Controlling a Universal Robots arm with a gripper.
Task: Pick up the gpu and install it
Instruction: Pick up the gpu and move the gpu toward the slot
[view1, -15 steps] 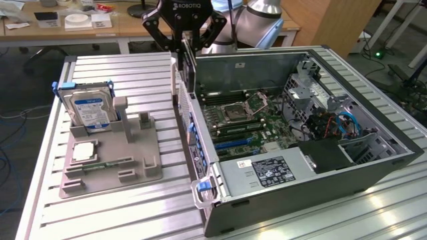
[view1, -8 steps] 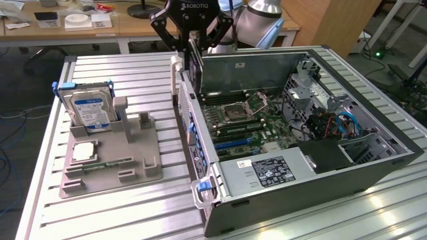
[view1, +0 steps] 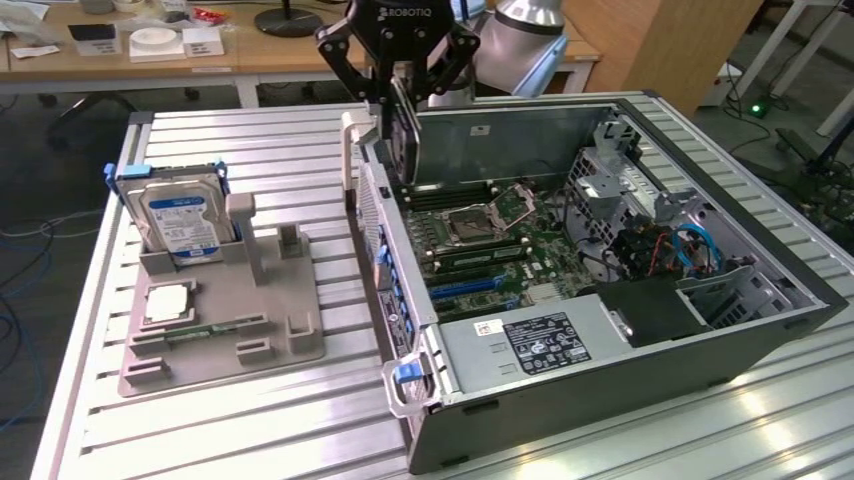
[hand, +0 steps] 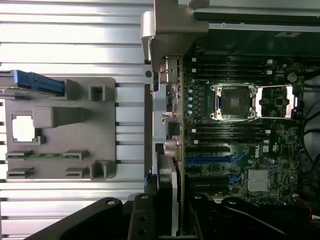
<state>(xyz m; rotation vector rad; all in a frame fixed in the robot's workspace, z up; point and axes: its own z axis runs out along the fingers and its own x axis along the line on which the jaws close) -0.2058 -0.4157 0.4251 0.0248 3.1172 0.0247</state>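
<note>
Slatted metal table (view1: 254, 150) with an open pc case (view1: 601, 400) on it. The tool (view1: 400, 98) is clenched on the gpu (view1: 400, 150), which hangs upright over the case's rear edge, above the motherboard (view1: 501, 255).

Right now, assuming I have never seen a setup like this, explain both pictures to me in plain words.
The machine is a robot arm. Its end effector, a claw, is closed on the gpu, a dark card hanging at the edge of the open computer case. One picture comes from a camera standing off the arm. The other comes from a camera on the wrist, looking down past the card onto the motherboard. On the slatted table, a grey tray holds a hard drive, a processor chip and a memory stick.
</note>
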